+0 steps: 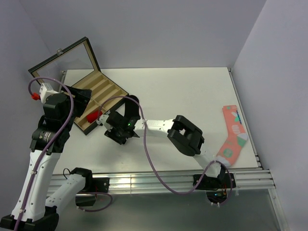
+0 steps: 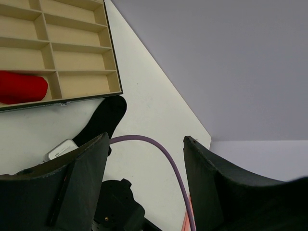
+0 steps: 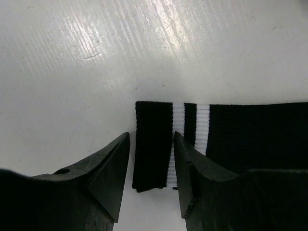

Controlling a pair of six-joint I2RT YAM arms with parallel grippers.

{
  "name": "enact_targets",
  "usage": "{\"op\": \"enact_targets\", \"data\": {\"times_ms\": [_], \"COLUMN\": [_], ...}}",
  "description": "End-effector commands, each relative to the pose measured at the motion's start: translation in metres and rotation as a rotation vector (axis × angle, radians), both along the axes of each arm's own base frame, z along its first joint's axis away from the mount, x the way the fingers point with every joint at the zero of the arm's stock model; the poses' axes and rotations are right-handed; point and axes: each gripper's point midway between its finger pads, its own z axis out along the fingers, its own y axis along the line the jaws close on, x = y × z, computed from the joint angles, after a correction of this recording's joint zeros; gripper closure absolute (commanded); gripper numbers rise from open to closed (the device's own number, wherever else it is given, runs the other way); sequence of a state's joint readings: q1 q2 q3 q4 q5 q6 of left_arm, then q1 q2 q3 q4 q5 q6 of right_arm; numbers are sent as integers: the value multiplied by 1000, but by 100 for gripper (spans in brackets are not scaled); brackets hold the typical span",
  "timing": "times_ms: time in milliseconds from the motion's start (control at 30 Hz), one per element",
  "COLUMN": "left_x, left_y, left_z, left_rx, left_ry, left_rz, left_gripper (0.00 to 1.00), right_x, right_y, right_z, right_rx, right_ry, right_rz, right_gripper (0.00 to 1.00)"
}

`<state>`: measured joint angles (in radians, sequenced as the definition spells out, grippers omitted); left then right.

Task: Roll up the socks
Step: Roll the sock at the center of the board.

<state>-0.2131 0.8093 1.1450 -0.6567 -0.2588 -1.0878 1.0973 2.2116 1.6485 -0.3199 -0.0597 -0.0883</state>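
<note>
At the near right of the table (image 1: pixel 183 91), a salmon-pink sock (image 1: pixel 233 137) with green and white patches lies flat beside the right edge, well apart from everything else. The right arm reaches from its base leftward across the near half of the table.

The right gripper (image 3: pixel 151 137) points down at the cuff of the black sock (image 3: pixel 250 139). The sock lies flat on the white surface, its two white stripes just behind a black end band. The jaws stand partly open and straddle that end band. One finger (image 3: pixel 108 168) is just off the cuff's edge, with a sliver of table showing between them, and the other sits over the first white stripe. Nothing is pinched. From the left wrist's view, the sock's rounded toe lies just beside the outer wall of a compartment case (image 2: pixel 82 98).

The left gripper (image 2: pixel 145 144) hangs above the table by that case. Its fingers are spread wide and hold nothing. A purple cable (image 2: pixel 163 156) passes below the gap between them.

Farther back, the red sock (image 2: pixel 21 87) sits as a rounded bundle in one tan-lined compartment, in the row along the wall closest to the black sock. The other compartments in view hold nothing. The case's glass-paned lid (image 1: pixel 62 57) stands open, leaning toward the far left corner where the grey walls meet.
</note>
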Motion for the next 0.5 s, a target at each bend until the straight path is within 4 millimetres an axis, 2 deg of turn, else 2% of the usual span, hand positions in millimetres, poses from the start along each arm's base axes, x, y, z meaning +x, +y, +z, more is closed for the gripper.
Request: {"op": "enact_targets", "data": {"times_ms": [0, 233, 333, 367, 400, 467], "left_x": [-3, -2, -3, -4, -3, -3], "left_y": [0, -1, -1, -1, -2, -4], "left_z": [13, 4, -6, -8, -15, -23], "left_rx": [17, 24, 26, 26, 31, 33], "left_ry": [-36, -11, 14, 17, 29, 46], "left_rz": [-14, -16, -20, -20, -24, -35], "left_gripper": [31, 31, 31, 31, 31, 31], "right_x": [4, -2, -7, -11, -12, -18], "right_y": [9, -4, -17, -26, -30, -43], "right_z": [8, -8, -17, -26, -23, -32], "right_rx": [38, 0, -27, -50, -50, -76], "right_ry": [-24, -8, 0, 8, 4, 12], "right_rz": [-19, -42, -54, -58, -59, -54], "right_gripper": [51, 51, 53, 53, 55, 57]}}
